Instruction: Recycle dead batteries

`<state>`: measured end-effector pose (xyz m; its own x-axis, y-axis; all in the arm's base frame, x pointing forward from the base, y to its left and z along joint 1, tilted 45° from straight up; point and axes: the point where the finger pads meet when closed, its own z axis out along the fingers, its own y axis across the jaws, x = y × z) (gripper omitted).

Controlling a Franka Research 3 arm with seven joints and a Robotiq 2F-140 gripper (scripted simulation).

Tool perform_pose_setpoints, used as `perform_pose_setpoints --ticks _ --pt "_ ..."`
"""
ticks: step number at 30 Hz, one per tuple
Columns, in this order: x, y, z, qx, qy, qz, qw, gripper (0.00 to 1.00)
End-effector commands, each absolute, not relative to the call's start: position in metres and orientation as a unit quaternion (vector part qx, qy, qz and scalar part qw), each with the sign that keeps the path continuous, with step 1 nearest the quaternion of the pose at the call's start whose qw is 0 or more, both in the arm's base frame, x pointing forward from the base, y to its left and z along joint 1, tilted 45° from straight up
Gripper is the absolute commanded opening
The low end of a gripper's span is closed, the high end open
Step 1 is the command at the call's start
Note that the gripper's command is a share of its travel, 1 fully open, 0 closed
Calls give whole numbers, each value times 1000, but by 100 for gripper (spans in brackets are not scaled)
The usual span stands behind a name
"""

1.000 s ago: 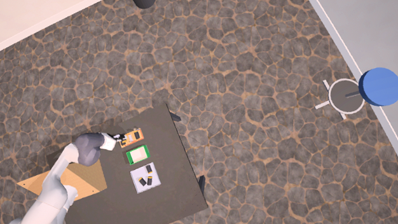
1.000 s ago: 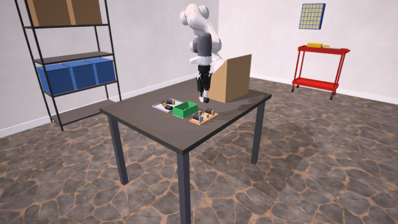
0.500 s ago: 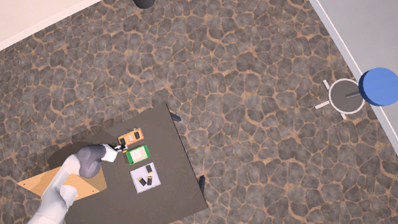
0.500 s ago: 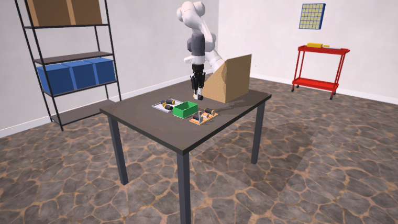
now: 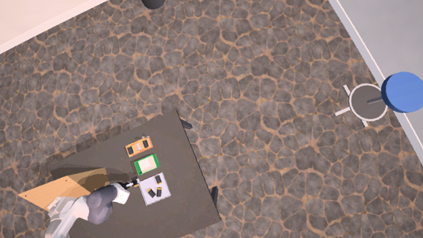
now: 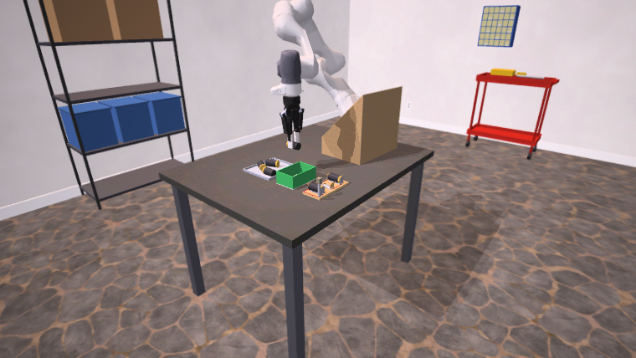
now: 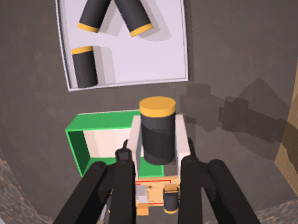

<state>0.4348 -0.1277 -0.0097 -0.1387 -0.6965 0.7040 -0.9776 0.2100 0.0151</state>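
Note:
My gripper [image 5: 133, 183] [image 6: 294, 143] [image 7: 158, 126] is shut on a black battery with an orange cap [image 6: 294, 145] [image 7: 158, 131] and holds it well above the table. Seen from the wrist, it hangs over the rim of the green recycling box [image 5: 136, 165] [image 6: 289, 179] [image 7: 75, 150] on the tray's side. The box stands upright and looks empty. Three batteries [image 5: 158, 179] [image 6: 269, 171] [image 7: 84, 65] lie in the white tray [image 5: 165, 194] [image 6: 254, 172] [image 7: 160, 55]. The orange tester board [image 5: 136, 148] [image 6: 328, 190] [image 7: 150, 192] carries two batteries [image 5: 145, 143] [image 6: 334, 177] [image 7: 171, 199]. I cannot tell whether its bulb is lit.
A tall cardboard wedge [image 5: 52, 189] [image 6: 365, 129] stands on the dark table [image 5: 180, 150] [image 6: 248, 200] close beside the arm. Tray, box and board lie in a row. A shelf rack [image 6: 110, 89] stands behind the table and a red cart [image 6: 511, 106] far right.

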Motion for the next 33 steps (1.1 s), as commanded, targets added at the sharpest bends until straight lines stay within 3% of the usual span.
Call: perform_pose_setpoints --ticks 1,33 --pt "430 -141 7 601 -704 234 299 16" --pt "419 -164 32 606 -699 232 301 16"
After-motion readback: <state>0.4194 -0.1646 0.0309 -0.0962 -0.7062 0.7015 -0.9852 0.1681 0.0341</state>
